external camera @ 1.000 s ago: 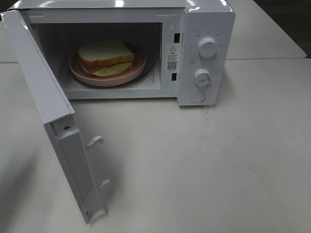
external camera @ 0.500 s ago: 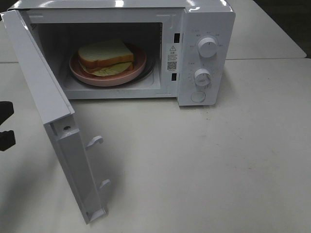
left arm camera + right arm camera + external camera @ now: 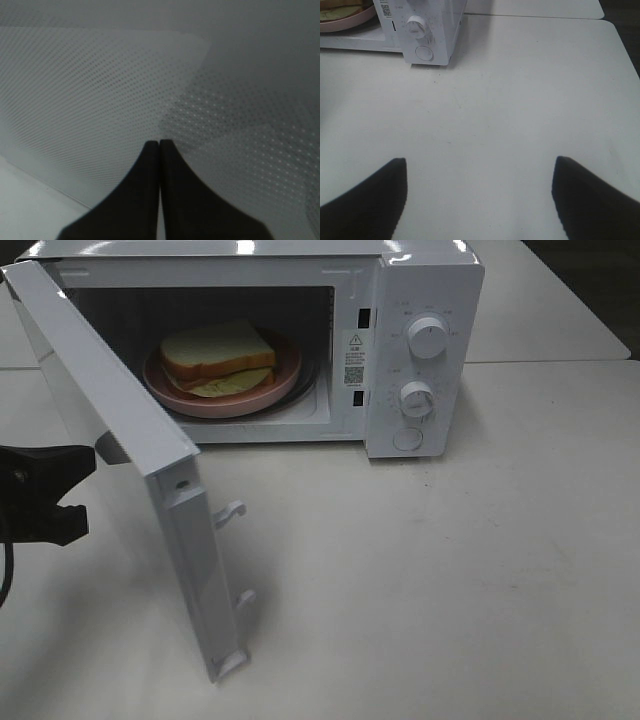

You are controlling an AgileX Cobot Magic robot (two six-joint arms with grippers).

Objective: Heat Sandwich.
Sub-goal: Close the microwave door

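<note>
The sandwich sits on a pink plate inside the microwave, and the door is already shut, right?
Not quite. The sandwich does sit on the pink plate inside the microwave, but the door stands open, swung out toward the camera; the exterior high view shows it.

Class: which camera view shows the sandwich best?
Exterior high: the sandwich lies in full view on the pink plate in the open microwave. Right wrist catches only its edge; left wrist shows none of it.

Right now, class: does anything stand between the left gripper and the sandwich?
Yes: the half-open microwave door. The left gripper, shut, is at its outer face; the sandwich sits on the plate inside.
</note>
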